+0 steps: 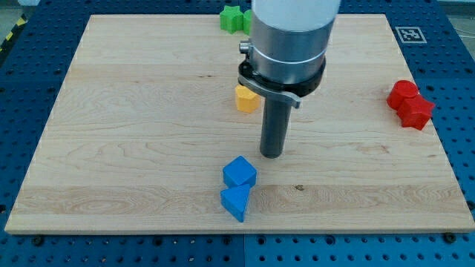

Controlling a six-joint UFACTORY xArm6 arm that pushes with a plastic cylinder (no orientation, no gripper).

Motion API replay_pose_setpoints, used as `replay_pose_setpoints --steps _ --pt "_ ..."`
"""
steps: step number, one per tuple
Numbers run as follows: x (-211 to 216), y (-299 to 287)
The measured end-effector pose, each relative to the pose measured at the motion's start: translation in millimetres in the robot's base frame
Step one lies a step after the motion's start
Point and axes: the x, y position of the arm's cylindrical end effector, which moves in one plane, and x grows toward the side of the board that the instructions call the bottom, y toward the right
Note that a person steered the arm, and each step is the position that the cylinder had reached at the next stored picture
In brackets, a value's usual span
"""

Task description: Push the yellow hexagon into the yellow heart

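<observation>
your rod has no jaws at all, so nothing is grasped or released here; it just ends in my tip, which sits on the wooden board a bit below the board's middle. the arm's grey body comes down from the view's top and covers part of the scene.

the yellow block lies up and to the view's left of the tip, near it but apart. it is partly tucked behind the arm's collar, so you can't be sure if it's the hexagon or the heart, and only one yellow piece shows.

two blue blocks sit below and left of the tip: a blue cube-like block just beside the tip, and a blue triangular block touching it on the lower side, near the board's bottom edge.

a green block, star-like, is at the board's top edge, in full view, with a second green block beside it partly behind the arm. two red blocks sit touching each other at the view's right edge, well apart from the tip; their shapes are hard to read.
</observation>
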Motion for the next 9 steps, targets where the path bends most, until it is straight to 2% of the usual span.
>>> replay_pose_setpoints --steps 2,4,7,9 --pt "-1 -2" --pt "-22 -2" --pt "-23 -57" --pt "-42 -57"
